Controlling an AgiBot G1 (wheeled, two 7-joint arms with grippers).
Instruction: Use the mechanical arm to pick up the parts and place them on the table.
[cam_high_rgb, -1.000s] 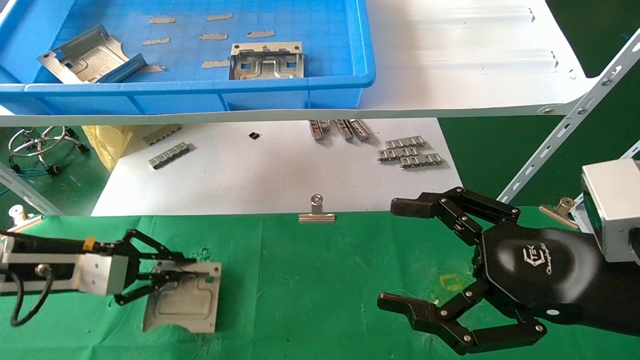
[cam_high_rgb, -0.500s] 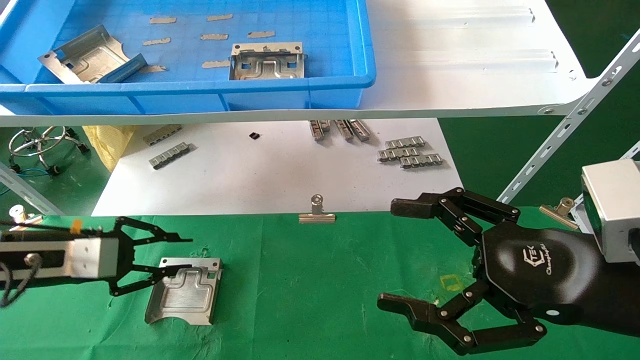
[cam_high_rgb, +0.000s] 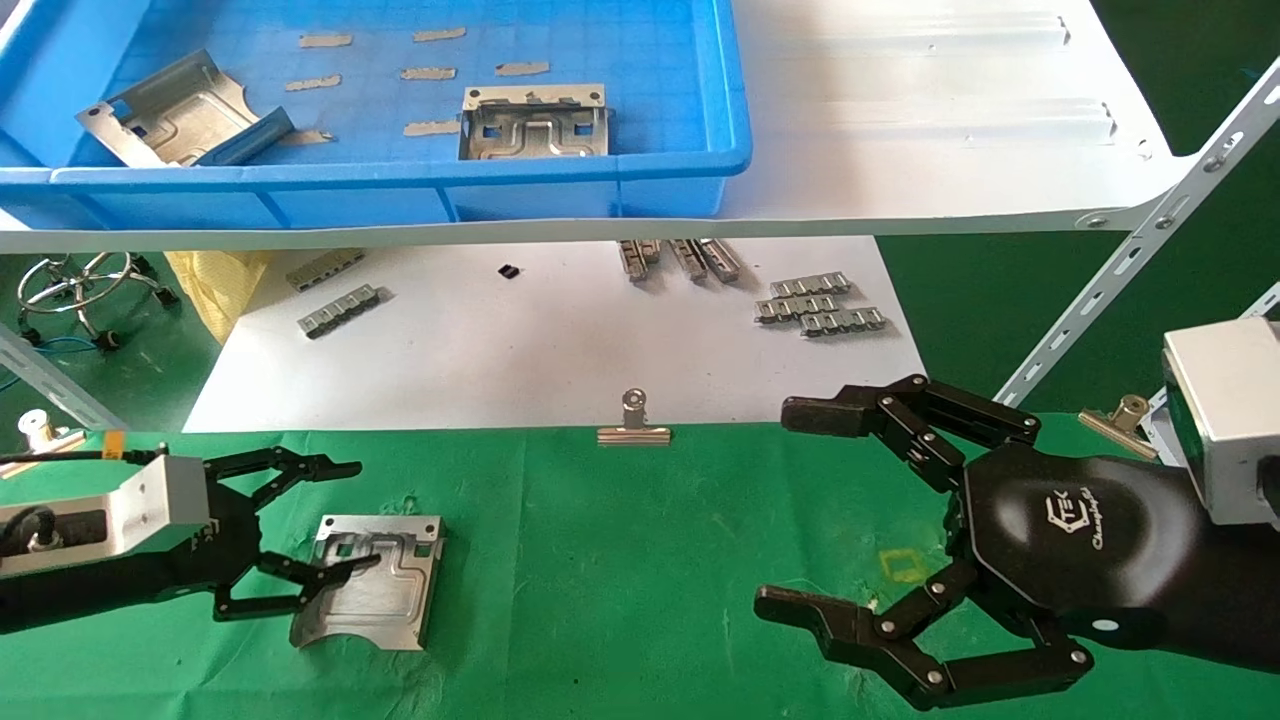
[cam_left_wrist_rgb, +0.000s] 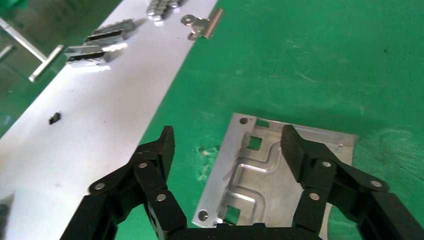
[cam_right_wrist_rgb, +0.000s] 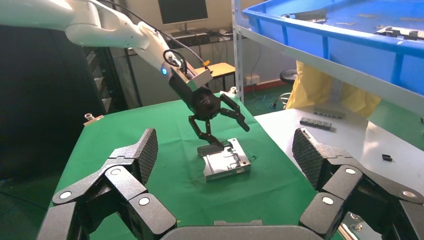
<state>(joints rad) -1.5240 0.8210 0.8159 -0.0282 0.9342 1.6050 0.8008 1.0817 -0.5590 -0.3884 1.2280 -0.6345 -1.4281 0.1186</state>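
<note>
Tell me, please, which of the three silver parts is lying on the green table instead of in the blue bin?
The part by the open left claw lies flat on the green table. The other two sit in the blue bin on the shelf.

The glossy black hexagonal-palmed right gripper (cam_high_rgb: 800, 510) bears a white logo, jointed black fingers with silver screws, and a silver wrist block (cam_high_rgb: 1225, 430).

A large blue plastic bin (cam_high_rgb: 640, 170) sits on a white shelf board (cam_high_rgb: 930, 120) at the far side. Below it, a white sheet (cam_high_rgb: 520, 350) carries small grey ribbed metal strips (cam_high_rgb: 820, 305). A silver binder clip (cam_high_rgb: 633, 425) grips its near edge.
</note>
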